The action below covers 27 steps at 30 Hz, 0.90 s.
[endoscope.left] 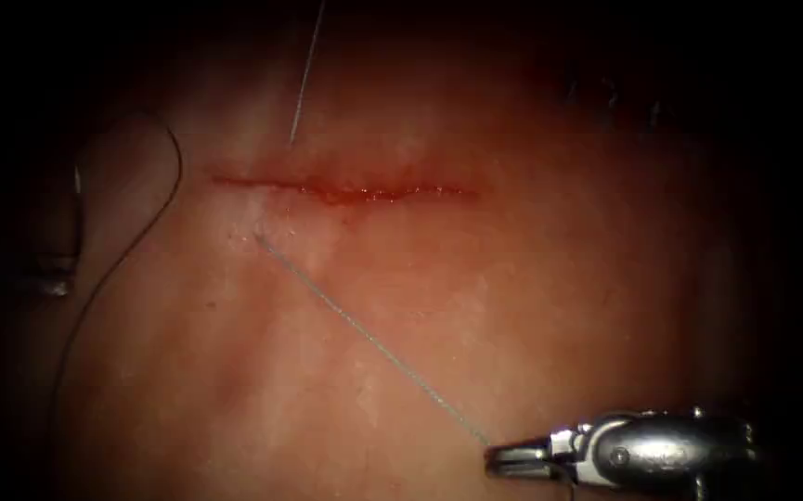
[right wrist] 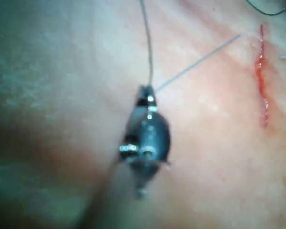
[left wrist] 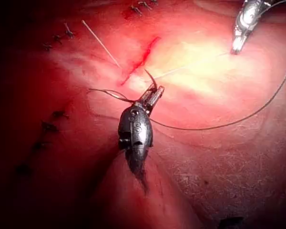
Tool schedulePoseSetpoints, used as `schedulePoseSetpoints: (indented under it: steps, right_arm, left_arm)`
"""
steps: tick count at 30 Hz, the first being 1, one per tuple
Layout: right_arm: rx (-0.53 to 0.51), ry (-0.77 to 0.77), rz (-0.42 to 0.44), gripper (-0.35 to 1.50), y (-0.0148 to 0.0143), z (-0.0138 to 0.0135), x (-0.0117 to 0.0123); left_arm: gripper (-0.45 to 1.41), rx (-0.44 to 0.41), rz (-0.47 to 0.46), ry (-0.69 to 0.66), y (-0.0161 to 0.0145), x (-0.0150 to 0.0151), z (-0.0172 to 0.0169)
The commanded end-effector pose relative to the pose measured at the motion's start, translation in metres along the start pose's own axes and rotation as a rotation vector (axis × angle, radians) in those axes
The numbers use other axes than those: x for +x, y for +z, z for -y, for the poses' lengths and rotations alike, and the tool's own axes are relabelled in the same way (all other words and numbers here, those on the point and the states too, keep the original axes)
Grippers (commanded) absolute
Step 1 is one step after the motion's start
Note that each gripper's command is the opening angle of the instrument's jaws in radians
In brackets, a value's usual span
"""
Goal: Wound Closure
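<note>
Right tool (endoscope.left: pixel 512 458): jaws pressed together, pinching the thread (endoscope.left: pixel 364 334). It sits at 5 o'clock in the endoscope view, tips pointing toward 9. From the tips the thread runs taut toward 10 o'clock and meets the tissue (endoscope.left: pixel 512 278) just below the left end of the cut (endoscope.left: pixel 345 190). In the right wrist view the same tool (right wrist: pixel 145 90) has thread (right wrist: pixel 195 62) leaving its tips toward the cut (right wrist: pixel 262 76), with a second strand leading away from the jaws.

Left tool (left wrist: pixel 154 97): in its own wrist view the jaws are clamped on the needle (left wrist: pixel 151 78), a dark curved piece sticking out past the tips, clear of the tissue. Can't tell where along the curve the grip sits. A dark strand (left wrist: pixel 229 121) trails from this tool across the tissue. In the endoscope view this tool (endoscope.left: pixel 58 246) is dim at 9 o'clock, well apart from the cut.

Another strand (endoscope.left: pixel 306 79) rises from just above the cut toward 12 o'clock. Red fluid (endoscope.left: pixel 373 193) lies along the cut. Old stitches (left wrist: pixel 57 37) sit near the cut (left wrist: pixel 140 59) in the left wrist view.
</note>
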<state>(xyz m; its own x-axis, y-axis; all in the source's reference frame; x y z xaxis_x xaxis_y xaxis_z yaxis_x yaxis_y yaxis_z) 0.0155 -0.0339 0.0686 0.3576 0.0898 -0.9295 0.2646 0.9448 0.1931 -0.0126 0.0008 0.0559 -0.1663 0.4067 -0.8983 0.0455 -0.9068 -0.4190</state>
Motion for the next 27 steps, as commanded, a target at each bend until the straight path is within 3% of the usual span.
schedulePoseSetpoints:
  steps: [1,2,6,12,17,21,27]
  right_arm:
    - [0.002,0.010,-0.002,0.05,0.0004,0.0001,-0.0004]
    - [0.004,0.021,-0.003,0.49,0.0001,0.0001,-0.0006]
    - [0.010,0.052,-0.010,0.96,-0.0018,-0.0001,-0.0012]
    - [-0.003,0.107,-0.084,1.11,-0.0077,-0.0021,-0.0021]
    - [-0.009,0.128,-0.092,1.01,-0.0107,-0.0041,-0.0024]
    - [-0.053,0.149,-0.078,0.98,-0.0093,-0.0071,-0.0021]
    - [-0.103,0.143,-0.077,0.98,-0.0040,-0.0115,-0.0016]
  left_arm:
    - [-0.45,0.000,-0.001,0.002,0.0005,-0.0005,0.0005]
    - [-0.45,0.000,-0.001,0.002,0.0005,-0.0005,0.0005]
    - [-0.45,0.000,-0.001,0.002,0.0005,-0.0005,0.0004]
    - [-0.45,0.001,-0.001,0.008,0.0004,-0.0005,0.0004]
    - [-0.45,0.001,-0.001,0.008,0.0005,-0.0005,0.0003]
    - [-0.45,0.002,0.000,0.008,0.0006,-0.0005,0.0003]
    - [-0.45,0.001,0.000,0.007,0.0004,-0.0004,0.0002]
